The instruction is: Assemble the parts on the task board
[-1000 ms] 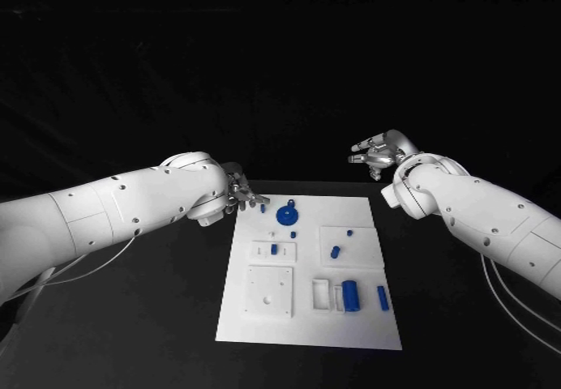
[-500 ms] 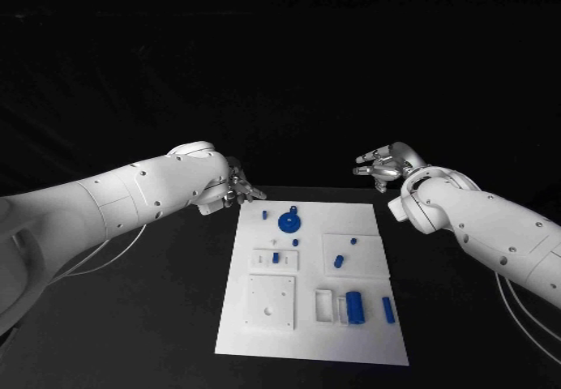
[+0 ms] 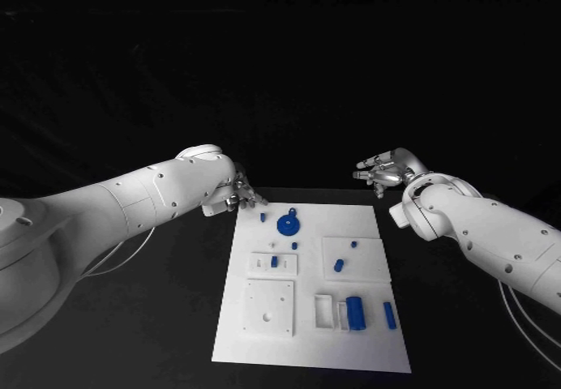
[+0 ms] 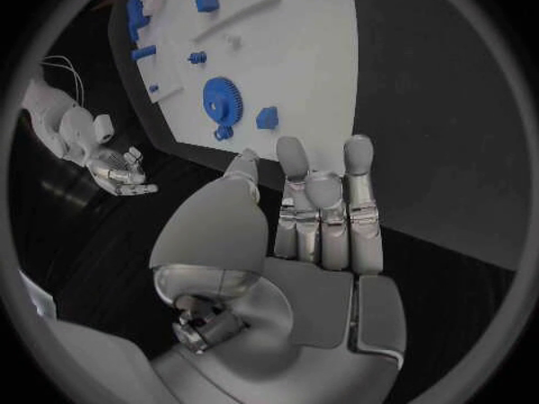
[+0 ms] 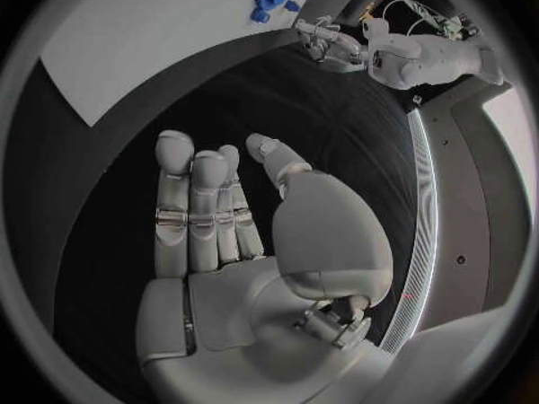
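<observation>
The white task board [image 3: 310, 348] lies in the middle of the black table. A blue gear [image 3: 288, 224] sits near its far edge, with a small blue piece [image 3: 263, 216] beside it. Further blue parts lie mid-board, and a blue cylinder [image 3: 354, 312] and a blue bar [image 3: 389, 314] lie near its front right. My left hand [image 3: 243, 194] is down at the board's far left corner, fingers straight and empty [image 4: 320, 215]; past its fingertips are the gear [image 4: 221, 101] and a blue block [image 4: 268, 118]. My right hand [image 3: 380, 171] is raised beyond the far right corner, also empty [image 5: 214, 215].
White raised plates stand on the board: a square one with holes [image 3: 270, 306] at the front left and another [image 3: 354, 253] at mid right. Black table surrounds the board on all sides. Cables hang under both arms.
The head view has shifted a little. My right hand has sunk slightly and come closer to the board's far right corner. Both hands stay empty; no part has moved.
</observation>
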Robot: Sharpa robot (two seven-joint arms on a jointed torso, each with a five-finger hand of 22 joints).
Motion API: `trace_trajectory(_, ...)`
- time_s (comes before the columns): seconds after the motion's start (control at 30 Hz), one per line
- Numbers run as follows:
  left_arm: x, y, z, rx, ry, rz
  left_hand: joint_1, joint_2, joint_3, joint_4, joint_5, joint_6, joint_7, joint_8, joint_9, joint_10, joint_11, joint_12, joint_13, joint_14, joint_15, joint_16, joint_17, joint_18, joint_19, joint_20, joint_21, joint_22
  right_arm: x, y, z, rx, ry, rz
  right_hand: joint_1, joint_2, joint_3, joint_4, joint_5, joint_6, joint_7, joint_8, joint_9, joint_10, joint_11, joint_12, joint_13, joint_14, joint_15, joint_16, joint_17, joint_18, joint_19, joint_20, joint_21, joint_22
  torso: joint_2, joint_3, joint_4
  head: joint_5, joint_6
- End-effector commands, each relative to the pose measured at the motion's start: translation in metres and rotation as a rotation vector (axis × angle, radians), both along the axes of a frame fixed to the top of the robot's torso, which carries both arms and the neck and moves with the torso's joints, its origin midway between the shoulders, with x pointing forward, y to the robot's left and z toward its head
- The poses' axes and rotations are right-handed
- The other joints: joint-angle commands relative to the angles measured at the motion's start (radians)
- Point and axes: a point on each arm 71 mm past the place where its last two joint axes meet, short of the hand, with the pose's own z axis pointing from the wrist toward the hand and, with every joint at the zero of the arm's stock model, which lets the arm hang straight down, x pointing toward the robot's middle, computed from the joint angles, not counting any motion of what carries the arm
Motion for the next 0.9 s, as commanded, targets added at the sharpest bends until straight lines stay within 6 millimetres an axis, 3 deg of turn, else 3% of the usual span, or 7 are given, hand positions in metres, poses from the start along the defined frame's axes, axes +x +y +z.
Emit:
trace_trajectory(0.03,0.0003,-0.0047,-0.0008,0.004,0.02,-0.043,-0.005,-0.023,0.02,0.027,-0.029,-0.003,0.002,0.003,-0.002,0.035,0.007,-0.004,0.002,-0.01,0.002,0.001,-0.005,-0.011,0.003,0.004,-0.004,0.019,0.0002,0.001,0.0023,0.03,-0.017,0.001,0.001,-0.01,0.0,0.008,0.001,0.0,0.0,-0.002,0.0,0.027,0.002,-0.063,-0.088,-0.004,-0.002,-0.006,-0.017,0.015,0.042,-0.006,-0.018,-0.015,0.006,0.0023,-0.0054,0.005,0.003)
trace_trajectory(0.17,0.0008,-0.0058,-0.0015,-0.001,0.027,-0.044,-0.006,-0.05,0.035,0.066,-0.074,-0.003,0.003,0.002,-0.005,0.035,0.008,-0.006,0.003,-0.011,0.002,0.003,-0.007,-0.01,0.003,0.004,-0.005,0.019,0.0006,0.0018,0.003,0.036,-0.019,0.0,0.004,-0.011,-0.001,0.012,0.003,-0.002,0.001,-0.003,-0.001,0.036,0.002,-0.105,-0.15,-0.005,-0.001,-0.002,-0.027,0.015,0.042,-0.006,-0.018,-0.023,0.007,0.0026,-0.0047,0.003,0.005)
trace_trajectory(0.3,0.0005,-0.0069,-0.0025,-0.002,0.039,-0.046,-0.007,-0.05,0.038,0.068,-0.071,-0.001,0.003,0.003,-0.006,0.035,0.008,-0.006,0.004,-0.012,0.002,0.003,-0.007,-0.011,0.002,0.004,-0.006,0.019,0.0012,0.003,0.0028,0.04,-0.019,0.0,0.005,-0.012,-0.003,0.014,0.004,-0.002,0.001,-0.003,-0.001,0.04,0.003,-0.116,-0.184,-0.008,-0.001,0.003,-0.035,0.015,0.041,-0.006,-0.017,-0.03,0.005,0.0017,-0.0047,-0.001,0.005)
trace_trajectory(0.5,-0.0003,-0.0089,-0.0039,0.005,0.061,-0.057,-0.002,-0.016,0.023,0.027,-0.035,-0.004,0.004,0.0,-0.009,0.033,0.009,-0.008,0.005,-0.016,0.003,0.004,-0.012,-0.011,0.001,0.005,-0.006,0.019,0.0015,0.0043,0.0027,0.042,-0.018,0.002,0.005,-0.012,-0.003,0.017,0.006,-0.002,0.002,-0.003,-0.001,0.044,0.003,-0.136,-0.22,-0.01,0.0,0.008,-0.043,0.016,0.04,-0.005,-0.014,-0.036,0.006,0.0011,-0.0021,-0.004,0.006)
trace_trajectory(0.67,-0.0008,-0.0096,-0.0053,0.012,0.078,-0.065,-0.007,0.004,0.01,-0.008,-0.026,-0.004,0.004,-0.001,-0.015,0.032,0.009,-0.009,0.007,-0.019,0.003,0.006,-0.014,-0.011,-0.001,0.006,-0.006,0.019,0.0016,0.0047,0.0026,0.043,-0.017,0.003,0.006,-0.013,-0.003,0.017,0.006,-0.003,0.002,-0.003,-0.001,0.049,0.004,-0.147,-0.235,-0.011,0.0,0.009,-0.046,0.016,0.041,-0.005,-0.013,-0.039,0.006,0.0001,-0.0021,-0.004,0.005)
trace_trajectory(0.73,-0.0013,-0.0099,-0.0064,0.014,0.087,-0.072,-0.001,0.008,0.005,-0.026,0.025,-0.006,0.005,-0.002,-0.016,0.031,0.01,-0.01,0.007,-0.021,0.004,0.006,-0.017,-0.011,-0.002,0.006,-0.007,0.019,0.0016,0.0047,0.0026,0.043,-0.016,0.003,0.006,-0.013,-0.002,0.016,0.007,-0.002,0.002,-0.003,-0.001,0.048,0.004,-0.149,-0.238,-0.011,0.0,0.01,-0.046,0.016,0.04,-0.005,-0.014,-0.039,0.006,-0.0002,-0.0017,-0.004,0.004)
trace_trajectory(0.9,-0.0024,-0.0117,-0.0094,0.01,0.1,-0.082,0.01,0.035,-0.016,-0.057,0.06,-0.007,0.005,-0.004,-0.026,0.03,0.01,-0.009,0.01,-0.023,0.004,0.009,-0.017,-0.011,-0.004,0.007,-0.006,0.019,0.0018,0.0049,0.0024,0.043,-0.015,0.003,0.006,-0.013,-0.002,0.016,0.009,-0.002,0.002,-0.003,-0.001,0.048,0.004,-0.15,-0.239,-0.011,0.0,0.01,-0.047,0.016,0.04,-0.005,-0.014,-0.04,0.007,-0.0009,0.0,-0.007,0.003)
